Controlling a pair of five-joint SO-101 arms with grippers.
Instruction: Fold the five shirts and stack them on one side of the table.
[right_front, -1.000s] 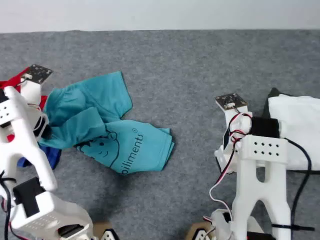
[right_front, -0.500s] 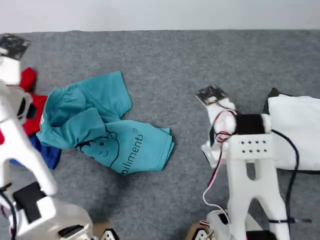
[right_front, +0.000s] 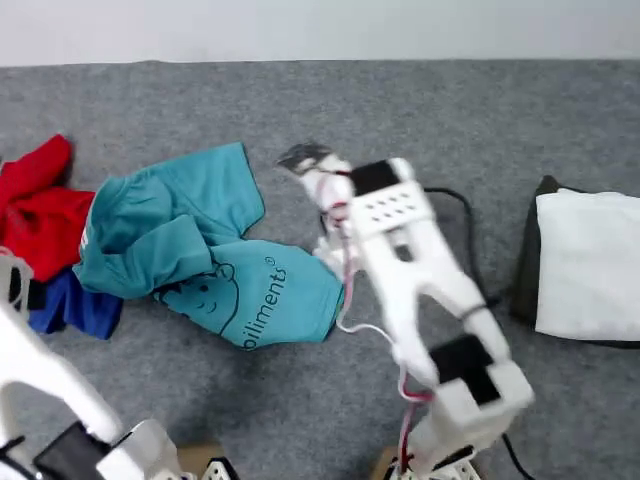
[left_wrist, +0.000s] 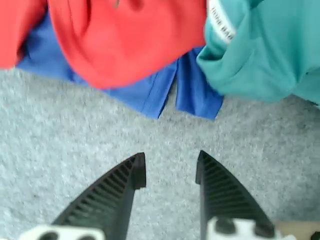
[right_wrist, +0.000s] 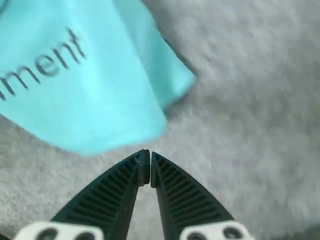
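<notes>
High view: teal shirt (right_front: 250, 290) left of centre; your right gripper (right_wrist: 150, 167), jaws pressed together, beside hem, could shove cloth; left gripper (left_wrist: 167, 167) jaws spread.

A grey worktop (right_front: 470, 130) with a fuzzy, felt-like nap covers nearly all of the high view, from the lower edge up to a straight far edge near the top of the frame. Above that edge a plain whitish band (right_front: 320, 28) runs the full width; whether it is a wall cannot be told. The light is soft and even, casting faint shadows.
</notes>
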